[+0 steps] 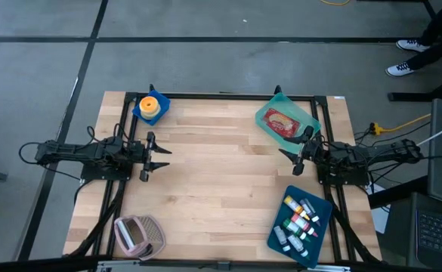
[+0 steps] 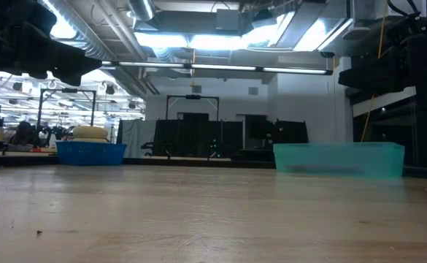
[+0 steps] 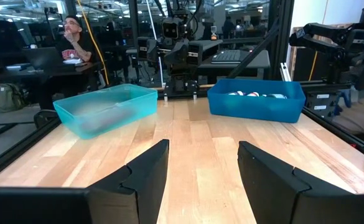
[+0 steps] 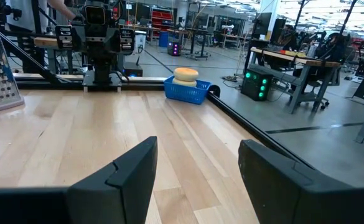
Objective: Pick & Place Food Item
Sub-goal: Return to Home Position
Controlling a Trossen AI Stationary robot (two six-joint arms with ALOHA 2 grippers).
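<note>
A round yellow-and-orange food item (image 1: 152,105) sits in a small blue basket (image 1: 140,112) at the table's far left; the right wrist view shows it too (image 4: 185,74). A red packaged food item (image 1: 282,122) lies in a teal bin (image 1: 264,117) at the far right. My left gripper (image 1: 160,157) hangs open over the table's left side, pointing level toward the middle, with nothing between its fingers (image 3: 203,180). My right gripper (image 1: 290,160) hangs open over the right side, just in front of the teal bin, and also has nothing between its fingers (image 4: 197,180).
A blue tray (image 1: 320,236) with several small tubes and bottles stands at the near right. A pink grater-like basket (image 1: 137,234) lies at the near left. Bare wood spans the table's middle (image 1: 221,174). A person (image 3: 74,38) sits beyond the table.
</note>
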